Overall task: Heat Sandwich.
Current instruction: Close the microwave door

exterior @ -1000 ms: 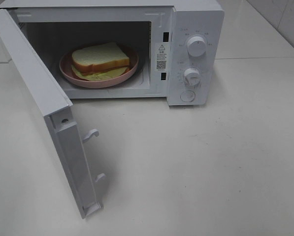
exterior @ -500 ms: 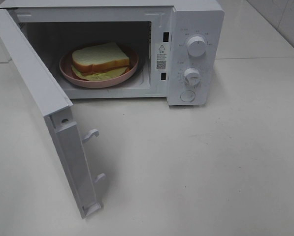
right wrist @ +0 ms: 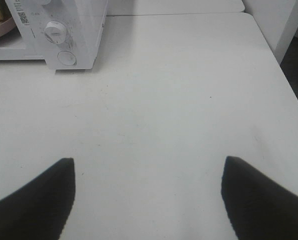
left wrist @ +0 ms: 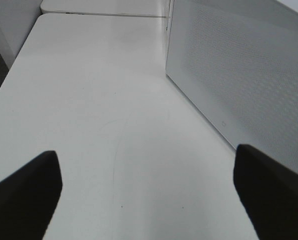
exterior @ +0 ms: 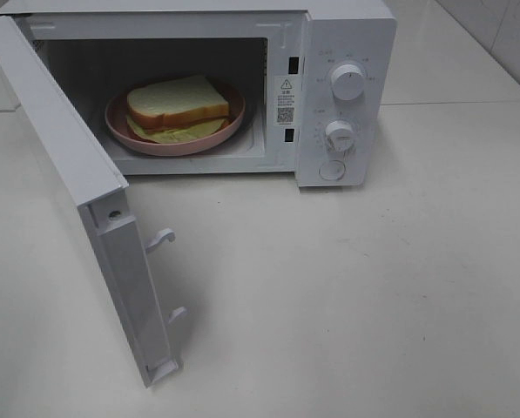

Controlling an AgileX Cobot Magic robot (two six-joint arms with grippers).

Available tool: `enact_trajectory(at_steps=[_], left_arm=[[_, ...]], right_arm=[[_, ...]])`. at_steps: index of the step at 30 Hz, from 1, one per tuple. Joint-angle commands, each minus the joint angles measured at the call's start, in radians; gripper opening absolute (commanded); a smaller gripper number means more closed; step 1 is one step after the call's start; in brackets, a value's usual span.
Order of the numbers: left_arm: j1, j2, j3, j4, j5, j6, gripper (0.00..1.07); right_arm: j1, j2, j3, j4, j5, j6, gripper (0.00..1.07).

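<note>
Inside the open microwave [exterior: 347,52] near the surface's [exterior: 373,287] far edge, the sandwich [exterior: 178,102] sits on the pink plate [exterior: 233,129]. High view matches a second back, nothing moved. Door [exterior: 68,165] hangs wide open toward the near-left corner. Left tool [left wrist: 145,152]: fingers apart, empty, over bare surface. Right tool [right wrist: 149,160]: apart, empty, well apart from the microwave. Loading looks done; closing the door and setting the knobs are not yet done.

White microwave [exterior: 347,35], knobs [exterior: 347,81] white too; door [left wrist: 238,75] pale grey-white w/ fine dot-mesh pattern. Pink plate [exterior: 174,149]. On the sandwich [exterior: 177,100]: white bread, tan crust, pale yellow-green lettuce. Off-white plain counter [exterior: 373,287]. Black left hand [left wrist: 149,195] & right hand [right wrist: 149,195]
</note>
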Motion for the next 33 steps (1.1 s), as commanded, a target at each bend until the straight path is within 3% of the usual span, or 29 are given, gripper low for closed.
enact_trajectory(at_steps=[1, 5, 7, 9, 10, 11, 14, 20, 33], left_arm=[[-0.004, 0.057, 0.021, 0.002, -0.107, -0.001, 0.65], [-0.004, 0.123, 0.078, 0.003, -0.289, -0.001, 0.44], [-0.004, 0.139, 0.095, 0.003, -0.335, -0.001, 0.39], [-0.004, 0.17, 0.125, 0.002, -0.407, -0.001, 0.27], [-0.004, 0.206, 0.153, 0.006, -0.485, -0.001, 0.17], [-0.004, 0.206, 0.153, 0.006, -0.485, -0.001, 0.17], [-0.004, 0.27, 0.201, 0.006, -0.606, -0.001, 0.02], [-0.004, 0.449, 0.283, 0.006, -0.948, -0.001, 0.0], [-0.044, 0.839, 0.29, 0.016, -1.43, -0.005, 0.0]], right_arm=[[-0.009, -0.027, -0.001, -0.002, -0.014, 0.009, 0.76], [-0.009, -0.027, -0.001, -0.002, -0.014, 0.009, 0.76], [-0.009, -0.027, -0.001, -0.002, -0.014, 0.009, 0.76], [-0.009, -0.027, -0.001, -0.002, -0.014, 0.009, 0.76], [-0.009, -0.027, -0.001, -0.002, -0.014, 0.009, 0.76], [-0.009, -0.027, -0.001, -0.002, -0.014, 0.009, 0.76], [-0.009, -0.027, -0.001, -0.002, -0.014, 0.009, 0.76], [-0.009, -0.027, -0.001, -0.002, -0.014, 0.01, 0.76], [-0.009, -0.027, -0.001, -0.002, -0.014, 0.01, 0.76]])
